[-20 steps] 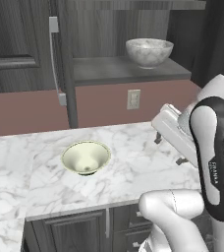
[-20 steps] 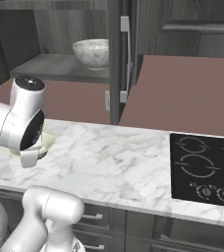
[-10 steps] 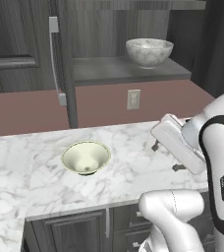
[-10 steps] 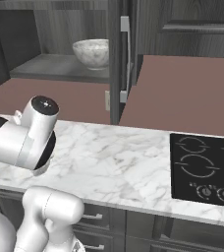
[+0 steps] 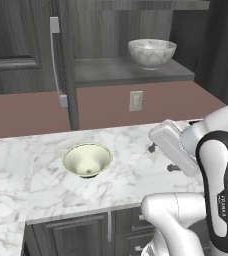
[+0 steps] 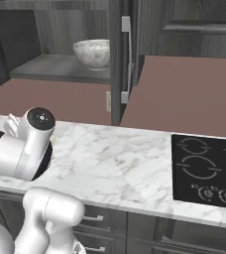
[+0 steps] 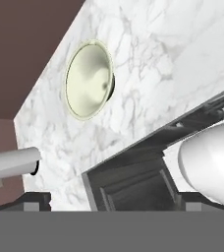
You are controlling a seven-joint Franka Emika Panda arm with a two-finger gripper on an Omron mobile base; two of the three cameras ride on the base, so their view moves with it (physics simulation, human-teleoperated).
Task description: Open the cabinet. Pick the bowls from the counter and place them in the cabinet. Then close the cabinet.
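Note:
The cabinet (image 5: 126, 72) stands open, its left door turned edge-on with the silver bar handle (image 5: 56, 55) facing me. The marbled grey-white bowl (image 5: 152, 52) sits on the cabinet's shelf, also seen as the bowl (image 6: 92, 53) from the right. The pale cream bowl (image 5: 87, 160) rests upright on the white marble counter (image 5: 131, 145). My gripper (image 5: 162, 158) hangs open a little above the counter, to the right of the cream bowl and apart from it, with nothing between its fingers. In the hand view the cream bowl (image 7: 88, 79) lies ahead on the counter (image 7: 158, 59).
A black cooktop (image 6: 209, 168) is set into the counter at the right. A wall outlet (image 5: 135, 100) sits on the brown backsplash under the shelf. Low dark cabinets (image 5: 76, 235) run below the counter's front edge. My own arm (image 6: 28, 144) covers the counter's left part in the right base view.
My arm has folded lower and the hand has dropped towards the counter, tilting over to the right of the cream bowl. Neither bowl has moved.

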